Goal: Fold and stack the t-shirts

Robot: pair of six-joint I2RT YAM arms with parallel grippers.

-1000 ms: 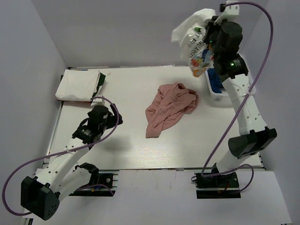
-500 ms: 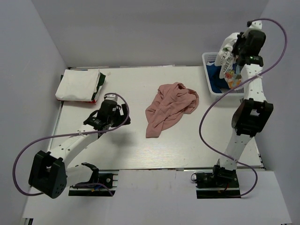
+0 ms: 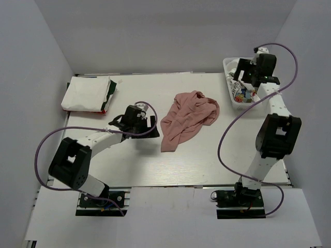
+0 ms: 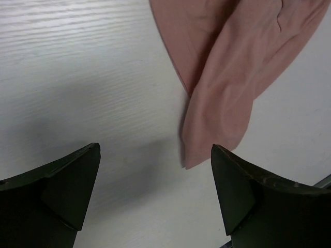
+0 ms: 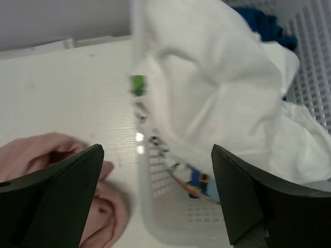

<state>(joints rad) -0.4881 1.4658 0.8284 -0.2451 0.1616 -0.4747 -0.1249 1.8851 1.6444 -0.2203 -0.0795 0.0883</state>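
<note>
A dusty-pink t-shirt (image 3: 189, 119) lies crumpled mid-table; its lower tip (image 4: 217, 124) shows just ahead of my left gripper (image 4: 155, 150). That gripper (image 3: 151, 125) is open, low over bare table, with nothing between its fingers. A white printed t-shirt (image 5: 207, 88) lies inside the white lattice basket (image 5: 170, 217), with a blue t-shirt (image 5: 264, 23) behind it. My right gripper (image 5: 158, 150) is open above the basket (image 3: 230, 101) and holds nothing. The pink cloth (image 5: 36, 160) lies to its left. A folded white t-shirt (image 3: 88, 92) sits at the back left.
The basket stands at the table's back right corner against the wall. The folded pile has a darker garment edge (image 3: 110, 93) along its right side. Grey walls close in the table on three sides.
My right arm swung back over the basket and opened, dropping the white printed t-shirt into it. My left arm reached right toward the pink t-shirt's lower edge.
</note>
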